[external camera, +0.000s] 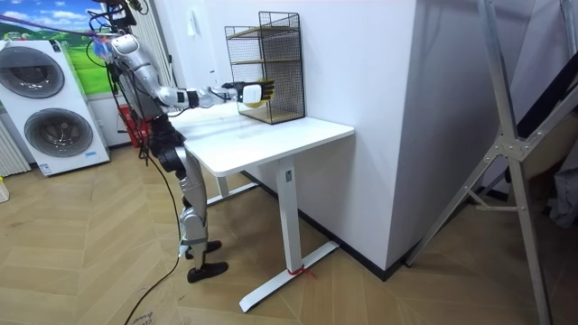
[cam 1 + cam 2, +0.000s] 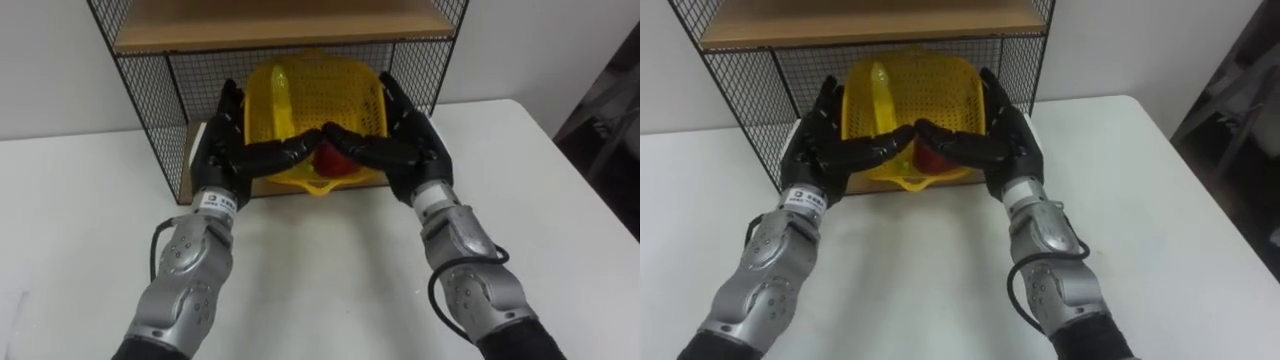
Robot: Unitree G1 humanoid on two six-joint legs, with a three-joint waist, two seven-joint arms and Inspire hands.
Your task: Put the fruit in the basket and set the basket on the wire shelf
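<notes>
Above white table (image 2: 330, 260), between L hand (image 2: 225, 140) and R hand (image 2: 410, 140): yellow basket (image 2: 320, 85) w/ red fruit (image 2: 335, 160), in wire shelf (image 2: 140, 90) lower bay. Both hands' fingers straight along its sides, thumbs across near rim. Washers (image 1: 54, 108) behind robot.

Rounded silver-grey shells are covering both forearms, a black cable is looping out beside each, and the left hand (image 2: 222, 150) and right hand (image 2: 413, 148) are showing black, a small white tag sitting at the left wrist
</notes>
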